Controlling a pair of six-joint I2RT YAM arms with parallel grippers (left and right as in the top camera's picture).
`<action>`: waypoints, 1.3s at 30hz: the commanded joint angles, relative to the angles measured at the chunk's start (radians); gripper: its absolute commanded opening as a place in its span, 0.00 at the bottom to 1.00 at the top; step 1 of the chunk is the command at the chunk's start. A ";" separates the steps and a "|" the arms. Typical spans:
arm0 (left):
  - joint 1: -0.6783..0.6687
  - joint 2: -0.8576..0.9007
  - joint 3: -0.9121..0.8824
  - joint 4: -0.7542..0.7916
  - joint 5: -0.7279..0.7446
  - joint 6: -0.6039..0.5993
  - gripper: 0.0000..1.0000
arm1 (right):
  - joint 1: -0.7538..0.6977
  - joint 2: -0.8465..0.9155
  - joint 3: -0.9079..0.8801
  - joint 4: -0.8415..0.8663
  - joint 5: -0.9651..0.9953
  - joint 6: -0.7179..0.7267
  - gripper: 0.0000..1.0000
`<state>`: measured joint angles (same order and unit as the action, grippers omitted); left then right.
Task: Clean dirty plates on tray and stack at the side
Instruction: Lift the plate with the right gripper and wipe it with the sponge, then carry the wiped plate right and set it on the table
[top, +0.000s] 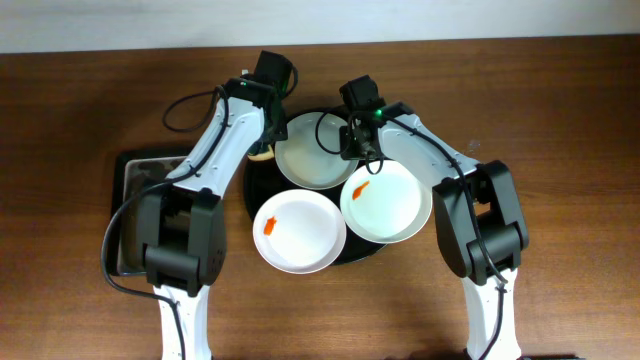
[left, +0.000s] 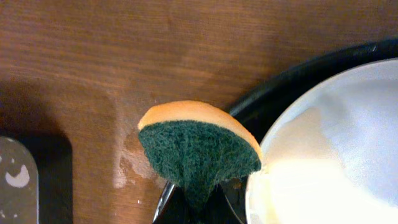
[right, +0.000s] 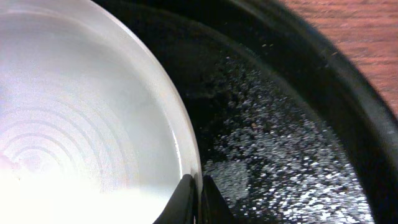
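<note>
Jaws clamped both sides: left gripper (left: 196, 200) squeezes the sponge (left: 199, 146) beside the tray (top: 249, 190), right gripper (right: 198, 200) pinches the edge of the far plate (top: 310, 155). Near-left plate (top: 298, 240) and near-right plate (top: 390, 205) sit smeared on the tray; nothing's stacked yet.

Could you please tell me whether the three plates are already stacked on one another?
No, the overhead view shows the three plates spread side by side across the black tray.

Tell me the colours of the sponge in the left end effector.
The sponge is dark green on its face, orange behind; the left wrist view shows it best.
</note>
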<state>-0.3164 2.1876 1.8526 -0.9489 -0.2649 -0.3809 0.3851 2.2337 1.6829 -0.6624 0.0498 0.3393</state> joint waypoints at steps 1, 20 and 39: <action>-0.001 0.006 0.014 -0.015 0.114 0.016 0.00 | -0.013 -0.057 0.040 -0.045 0.153 -0.049 0.04; 0.071 0.006 -0.153 0.077 0.513 0.375 0.00 | 0.262 -0.258 0.199 -0.288 0.913 -0.286 0.04; 0.071 0.006 -0.153 0.077 0.513 0.375 0.00 | 0.380 -0.258 0.199 -0.292 1.110 -0.283 0.04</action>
<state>-0.2462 2.1883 1.7107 -0.8742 0.2291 -0.0223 0.7605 2.0018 1.8614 -0.9546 1.1187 0.0483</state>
